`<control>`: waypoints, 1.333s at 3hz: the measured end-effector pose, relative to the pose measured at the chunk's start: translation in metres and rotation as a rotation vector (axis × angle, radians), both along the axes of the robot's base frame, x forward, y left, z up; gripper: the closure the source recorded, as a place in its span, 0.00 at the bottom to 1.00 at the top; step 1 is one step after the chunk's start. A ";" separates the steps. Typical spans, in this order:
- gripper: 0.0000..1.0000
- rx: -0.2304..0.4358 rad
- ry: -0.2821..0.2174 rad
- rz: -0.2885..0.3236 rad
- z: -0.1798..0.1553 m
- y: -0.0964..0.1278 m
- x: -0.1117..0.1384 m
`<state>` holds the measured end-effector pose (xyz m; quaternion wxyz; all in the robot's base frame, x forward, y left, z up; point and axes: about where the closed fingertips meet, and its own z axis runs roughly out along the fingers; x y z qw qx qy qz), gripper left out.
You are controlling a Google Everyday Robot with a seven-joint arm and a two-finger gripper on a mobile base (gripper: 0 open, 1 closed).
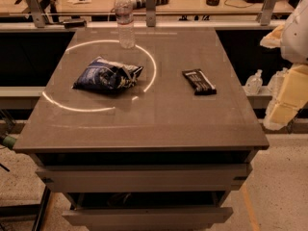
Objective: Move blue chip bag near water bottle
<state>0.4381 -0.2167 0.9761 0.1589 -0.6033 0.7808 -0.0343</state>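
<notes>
The blue chip bag [108,75] lies crumpled on the left half of the grey table top [159,124], inside a ring of reflected light. The water bottle [125,19] stands upright at the far edge of the table, behind the bag and a little to its right, with a gap between them. My gripper [285,102] shows as pale yellow-white parts at the right edge of the view, beyond the table's right side and far from the bag. It holds nothing that I can see.
A flat black bar-shaped packet [198,81] lies on the right half of the table. Small clear pump bottles [253,83] stand on a ledge to the right. Drawers [144,177] hang open under the table's front edge. A glass partition and desks run behind.
</notes>
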 end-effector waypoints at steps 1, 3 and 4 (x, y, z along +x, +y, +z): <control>0.00 0.000 0.000 0.000 0.000 0.000 0.000; 0.00 0.209 -0.076 -0.010 0.022 0.025 0.014; 0.00 0.410 -0.139 0.009 0.039 0.064 0.039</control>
